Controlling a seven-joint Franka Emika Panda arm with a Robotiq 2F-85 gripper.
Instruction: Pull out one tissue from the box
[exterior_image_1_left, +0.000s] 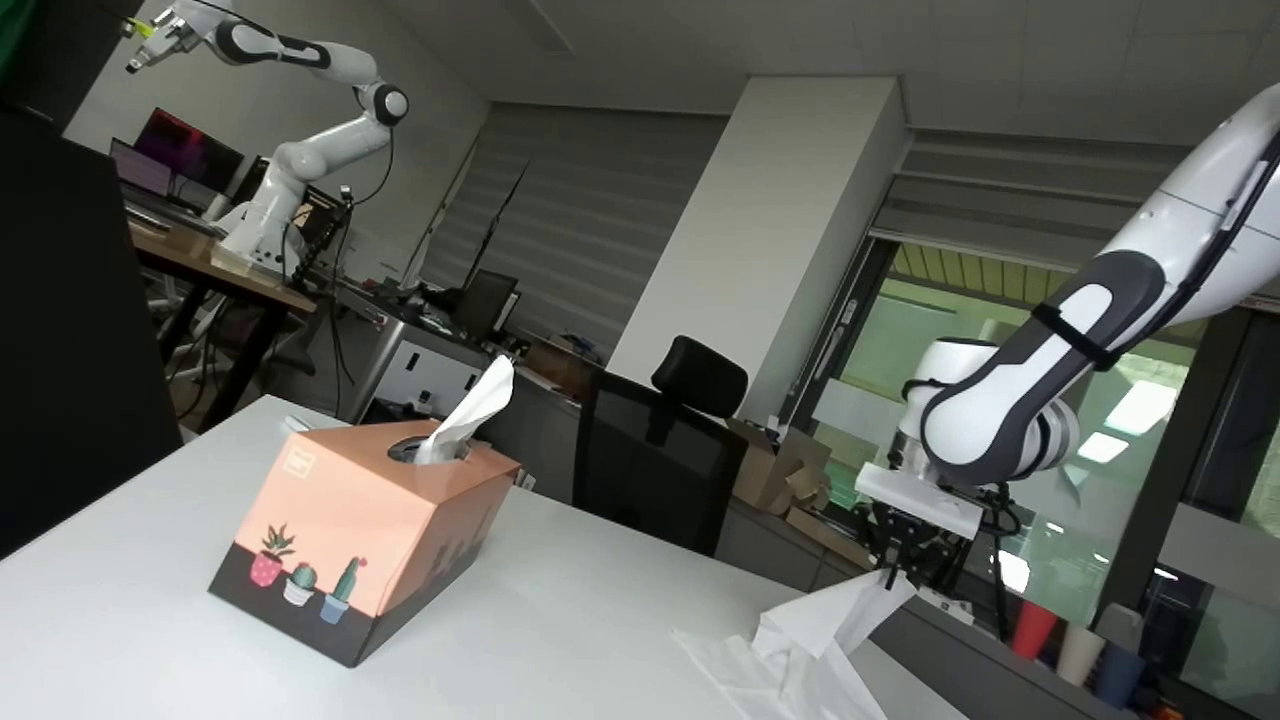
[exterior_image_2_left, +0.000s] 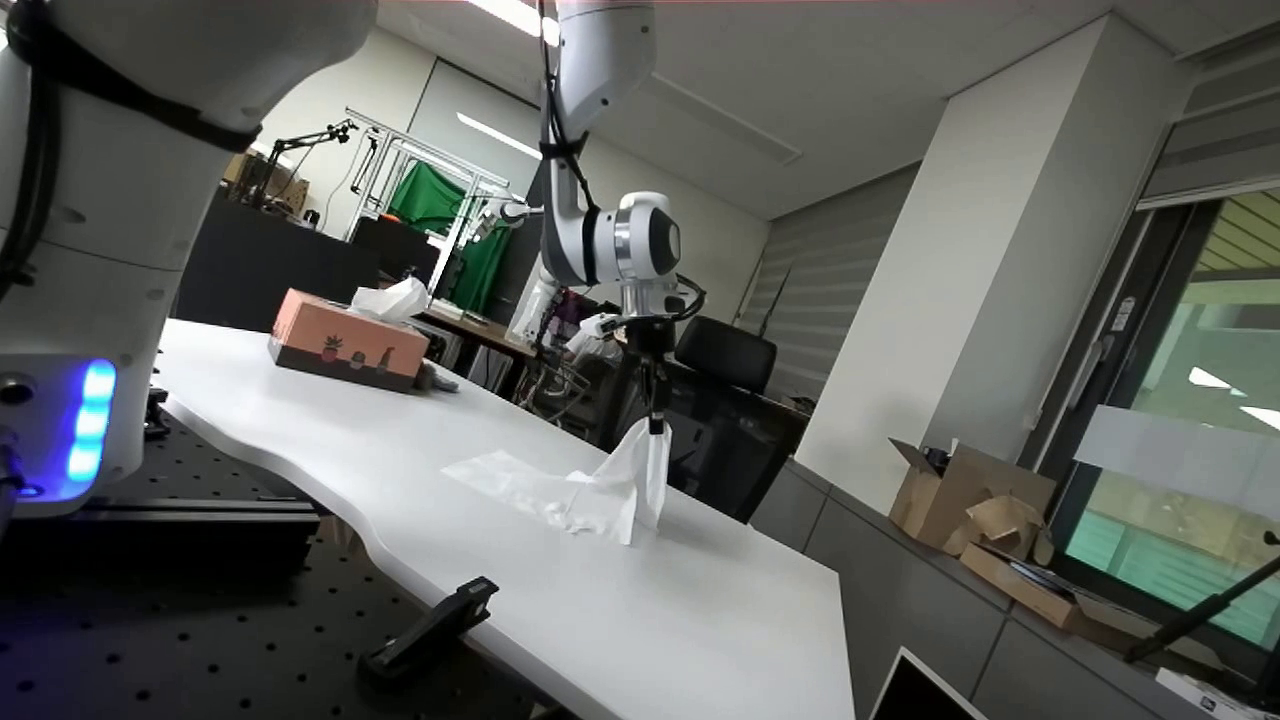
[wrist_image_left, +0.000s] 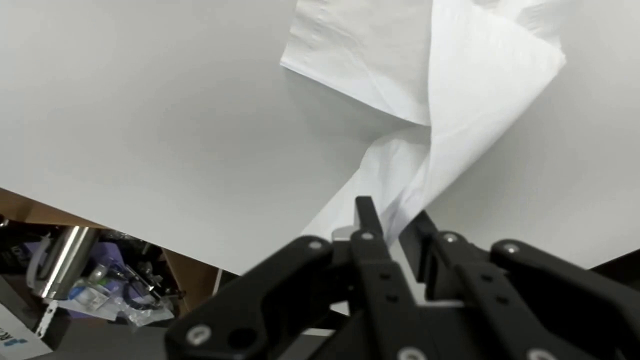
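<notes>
The salmon-pink tissue box (exterior_image_1_left: 350, 490) stands on the white table, and it also shows at the left in an exterior view (exterior_image_2_left: 345, 340). Another white tissue end sticks up from its slot. The pulled-out tissue (exterior_image_2_left: 600, 490) is away from the box, its lower part lying creased on the table and one end rising to my gripper (exterior_image_2_left: 655, 420). In the wrist view the gripper (wrist_image_left: 395, 220) has a narrow gap between its fingers. The bunched end of the tissue (wrist_image_left: 475, 90) runs into this gap, and the right finger's inner face shows bare. The gripper points down, well above the table.
The white table (exterior_image_2_left: 720, 610) has a wavy edge toward the robot base, with a black clamp (exterior_image_2_left: 430, 630) on it. A black office chair (exterior_image_1_left: 660, 460) stands behind the table. Cups of several colours (exterior_image_1_left: 1118, 675) stand beyond it.
</notes>
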